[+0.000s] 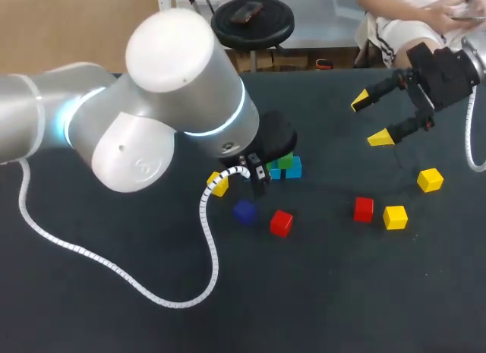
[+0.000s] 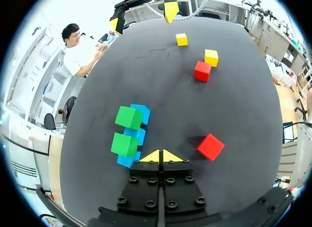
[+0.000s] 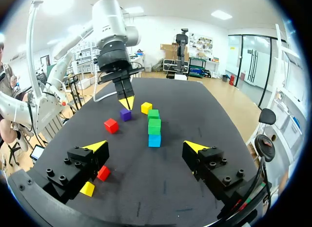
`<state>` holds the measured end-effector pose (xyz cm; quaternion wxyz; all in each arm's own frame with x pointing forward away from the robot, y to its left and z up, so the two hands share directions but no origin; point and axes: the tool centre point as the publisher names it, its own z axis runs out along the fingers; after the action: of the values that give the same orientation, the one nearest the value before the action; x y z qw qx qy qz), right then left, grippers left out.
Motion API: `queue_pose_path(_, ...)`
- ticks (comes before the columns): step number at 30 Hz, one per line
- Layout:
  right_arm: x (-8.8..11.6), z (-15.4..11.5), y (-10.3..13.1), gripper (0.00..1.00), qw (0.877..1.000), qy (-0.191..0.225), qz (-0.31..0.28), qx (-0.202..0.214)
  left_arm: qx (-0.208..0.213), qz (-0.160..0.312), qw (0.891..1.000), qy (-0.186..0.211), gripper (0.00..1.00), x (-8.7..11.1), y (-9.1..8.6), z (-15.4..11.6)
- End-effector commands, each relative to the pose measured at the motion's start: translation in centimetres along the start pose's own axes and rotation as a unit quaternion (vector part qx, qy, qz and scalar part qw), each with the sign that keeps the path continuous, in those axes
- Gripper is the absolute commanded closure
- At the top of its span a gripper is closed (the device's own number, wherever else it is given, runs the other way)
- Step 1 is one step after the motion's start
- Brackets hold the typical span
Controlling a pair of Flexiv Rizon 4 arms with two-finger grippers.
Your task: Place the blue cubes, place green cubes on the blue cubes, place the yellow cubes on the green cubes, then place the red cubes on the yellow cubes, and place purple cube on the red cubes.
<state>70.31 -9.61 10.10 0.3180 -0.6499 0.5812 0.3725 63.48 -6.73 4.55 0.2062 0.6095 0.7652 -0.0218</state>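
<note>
Two green cubes point(image 2: 129, 117) sit on a short row of blue cubes point(image 2: 142, 112) near the table's middle, the same stack point(image 1: 285, 166) in the head view. My left gripper point(image 2: 161, 155) hangs shut and empty just beside the row's near end. In the right wrist view that left gripper point(image 3: 126, 101) is above a purple cube point(image 3: 126, 114), with a yellow cube point(image 3: 146, 108) alongside. A red cube point(image 1: 281, 222) lies close by. My right gripper point(image 1: 370, 119) is open over the far right, holding nothing. Another red cube point(image 1: 363, 209) and two yellow cubes point(image 1: 395, 216) point(image 1: 430, 179) lie below it.
The left arm's white cable point(image 1: 205, 247) loops across the dark table point(image 1: 114, 307) in front. The purple cube point(image 1: 244, 211) and a yellow cube point(image 1: 219, 184) lie under the left arm's wrist.
</note>
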Motion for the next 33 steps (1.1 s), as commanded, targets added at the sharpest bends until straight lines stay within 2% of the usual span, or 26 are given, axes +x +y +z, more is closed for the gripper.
queue_pose_path(1, 0.0, 0.01, 0.04, 0.0, 1.0, 0.0, -0.001, 0.001, 0.001, 0.0, 1.0, 0.003, 1.0, -0.08, 0.29, 0.06)
queue_pose_path(12, 0.0, 0.01, 0.04, 0.0, 1.0, 0.0, -0.001, 0.001, 0.006, -0.003, 1.0, 0.003, 1.0, 0.17, 0.31, 0.23)
queue_pose_path(23, 0.0, 0.01, 0.04, 0.0, 1.0, 0.0, -0.001, 0.001, 0.02, -0.006, 1.0, -0.003, 1.0, -0.15, -0.62, 0.61)
queue_pose_path(33, 0.0, 0.01, 0.04, 0.0, 1.0, 0.0, -0.001, 0.001, 0.015, 0.003, 1.0, 0.004, 1.0, -0.29, 0.36, 0.89)
